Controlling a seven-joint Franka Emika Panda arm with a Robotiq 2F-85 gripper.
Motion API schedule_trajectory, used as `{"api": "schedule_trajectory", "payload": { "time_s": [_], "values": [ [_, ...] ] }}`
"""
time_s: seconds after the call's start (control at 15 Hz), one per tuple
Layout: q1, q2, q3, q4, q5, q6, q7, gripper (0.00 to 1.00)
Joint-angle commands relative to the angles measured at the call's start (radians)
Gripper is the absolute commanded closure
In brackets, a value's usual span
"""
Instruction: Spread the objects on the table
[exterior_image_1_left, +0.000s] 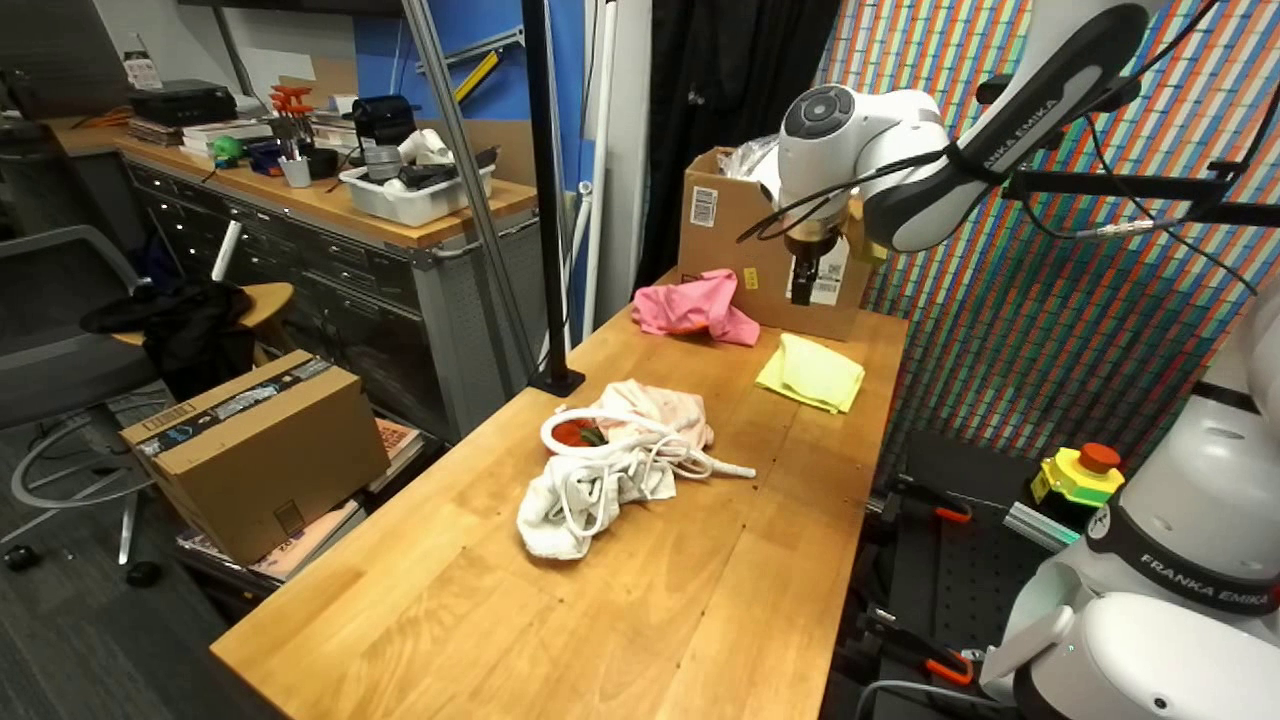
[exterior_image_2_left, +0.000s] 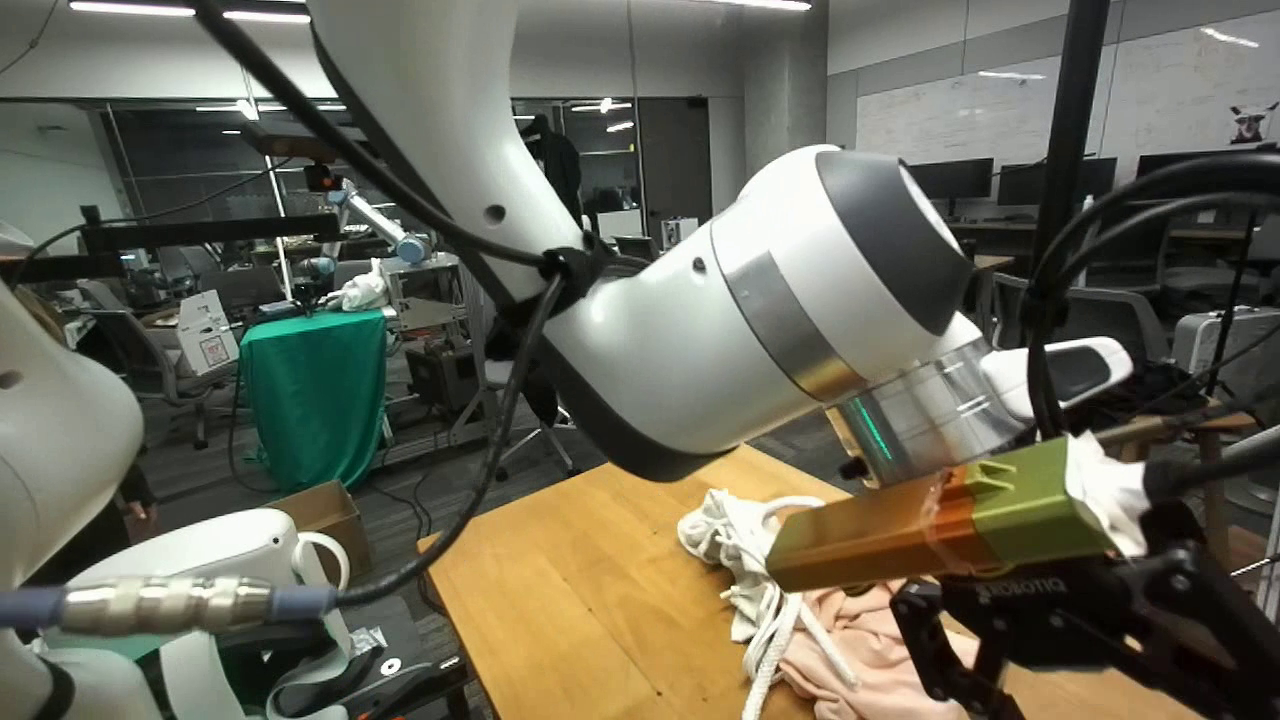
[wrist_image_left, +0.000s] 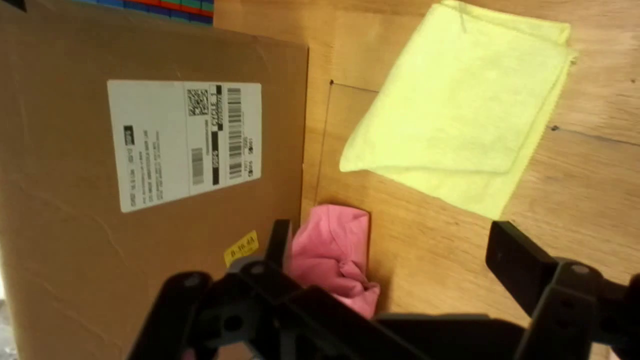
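My gripper (exterior_image_1_left: 803, 283) is open and empty above the far end of the wooden table (exterior_image_1_left: 600, 640). In the wrist view, its spread fingers (wrist_image_left: 392, 245) frame bare wood and part of a crumpled pink cloth (wrist_image_left: 332, 245), below them. A folded yellow cloth (wrist_image_left: 455, 105) lies flat nearby; both cloths (exterior_image_1_left: 700, 305) (exterior_image_1_left: 812, 373) also show in an exterior view. At mid-table, a white cloth (exterior_image_1_left: 550, 510), a peach cloth (exterior_image_1_left: 670, 405) and a white ring-shaped item with a cord (exterior_image_1_left: 640, 440) lie heaped together. Something red (exterior_image_1_left: 574, 432) shows inside the ring.
A large cardboard box (exterior_image_1_left: 725, 240) stands at the table's far end, close behind the pink cloth and beside my gripper. A black post (exterior_image_1_left: 555, 375) is fixed at the table's long edge. The robot base (exterior_image_1_left: 1190, 500) stands along the opposite side.
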Motion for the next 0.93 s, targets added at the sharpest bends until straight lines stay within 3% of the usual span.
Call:
{"api": "schedule_trajectory", "payload": {
  "time_s": [0.0, 0.47, 0.67, 0.87],
  "values": [
    [0.049, -0.053, 0.024, -0.057, 0.101, 0.083, -0.146, 0.0],
    [0.181, 0.004, 0.137, -0.092, 0.125, 0.172, -0.166, 0.0],
    [0.221, 0.034, 0.182, -0.084, 0.087, 0.184, -0.137, 0.0],
    [0.252, 0.066, 0.2, -0.055, -0.039, 0.211, -0.019, 0.0]
  ]
}}
